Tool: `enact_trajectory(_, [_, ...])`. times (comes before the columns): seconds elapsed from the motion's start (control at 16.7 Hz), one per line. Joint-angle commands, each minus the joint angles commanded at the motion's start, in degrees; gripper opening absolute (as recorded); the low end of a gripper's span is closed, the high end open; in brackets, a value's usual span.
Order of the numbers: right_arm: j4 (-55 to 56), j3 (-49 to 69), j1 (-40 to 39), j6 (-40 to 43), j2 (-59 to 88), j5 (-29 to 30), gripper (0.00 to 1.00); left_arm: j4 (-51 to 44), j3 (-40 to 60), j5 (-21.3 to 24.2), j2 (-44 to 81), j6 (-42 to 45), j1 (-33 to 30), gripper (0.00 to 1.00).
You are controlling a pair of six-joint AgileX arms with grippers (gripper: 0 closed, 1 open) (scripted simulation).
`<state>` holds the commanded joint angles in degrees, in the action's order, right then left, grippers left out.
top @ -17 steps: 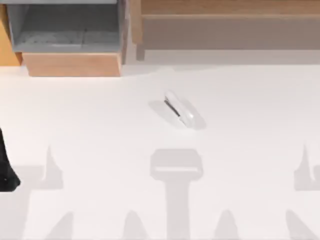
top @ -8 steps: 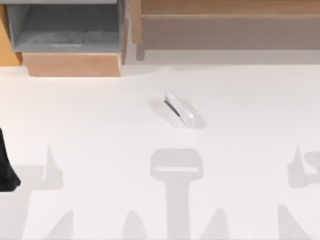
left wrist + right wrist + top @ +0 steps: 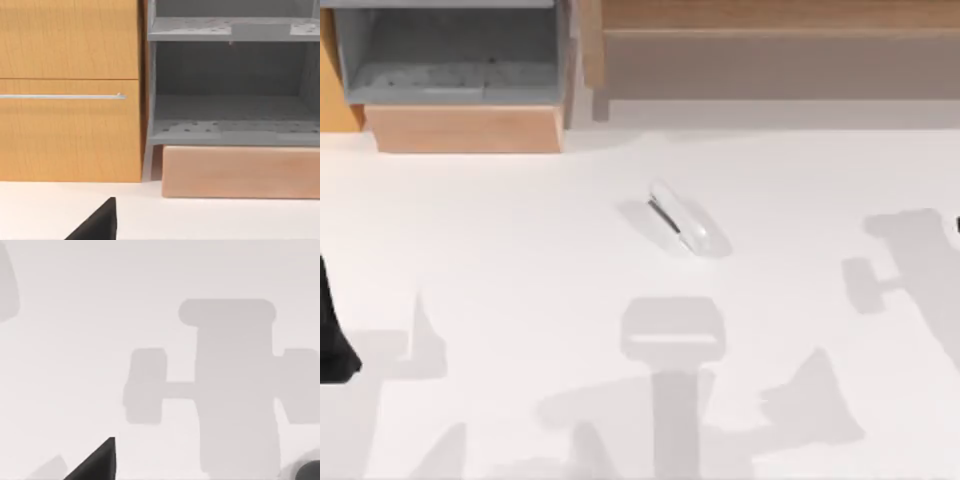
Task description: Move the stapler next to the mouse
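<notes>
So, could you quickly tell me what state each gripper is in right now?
Left gripper: cannot be told; a dark part of it sits low in the left wrist view, facing the cabinet.
Right gripper: cannot be told; it is above bare table, away from the stapler.

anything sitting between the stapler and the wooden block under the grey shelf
No. In the top view the white table is bare between the stapler and the wooden block.
</notes>
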<state>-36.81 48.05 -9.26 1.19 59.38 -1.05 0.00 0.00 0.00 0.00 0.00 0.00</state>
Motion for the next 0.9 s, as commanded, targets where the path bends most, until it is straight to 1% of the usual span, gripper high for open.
enact_trajectory(0.48, [-26.10, 46.52, -10.56, 1.19, 49.10, -0.05, 1.00, 0.00, 0.00, 0.00, 0.00, 0.00, 0.00, 1.00])
enact_trajectory(0.72, [-34.86, 68.85, -16.05, 1.74, 69.08, 0.08, 1.00, 0.00, 0.00, 0.00, 0.00, 0.00, 0.00, 1.00])
enact_trajectory(0.9, [-38.88, 82.70, -19.53, 2.06, 80.21, 0.35, 1.00, 0.00, 0.00, 0.00, 0.00, 0.00, 0.00, 1.00])
